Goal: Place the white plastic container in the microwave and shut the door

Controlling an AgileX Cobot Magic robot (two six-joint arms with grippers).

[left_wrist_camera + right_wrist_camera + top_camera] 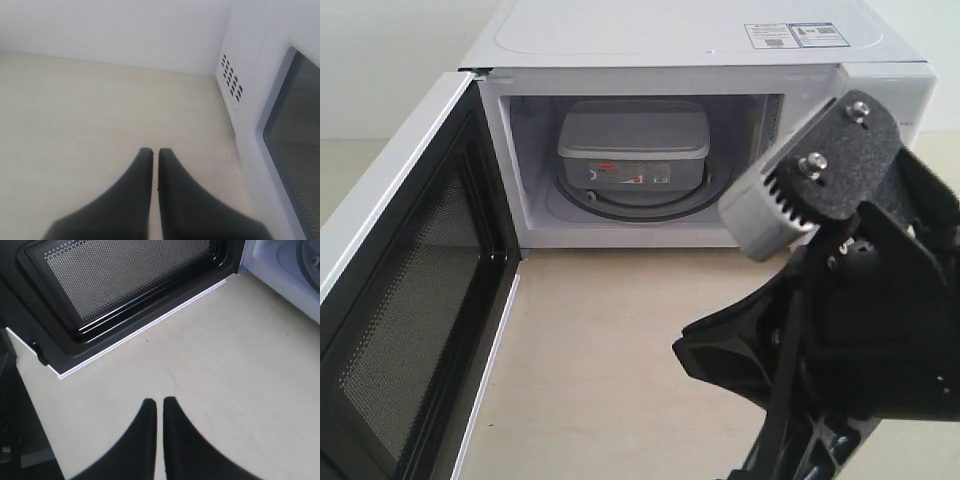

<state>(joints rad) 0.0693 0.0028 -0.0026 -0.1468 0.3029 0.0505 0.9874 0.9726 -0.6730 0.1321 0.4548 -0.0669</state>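
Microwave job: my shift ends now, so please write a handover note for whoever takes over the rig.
Left gripper: shut, empty, above the table beside the door's outer face.
Right gripper: shut, empty, above the table in front of the open door.
White plastic container: inside the microwave, on the turntable, lid on.
Door: swung wide open, to the left in the exterior view.
Done: container placed inside.
Left: close the door.
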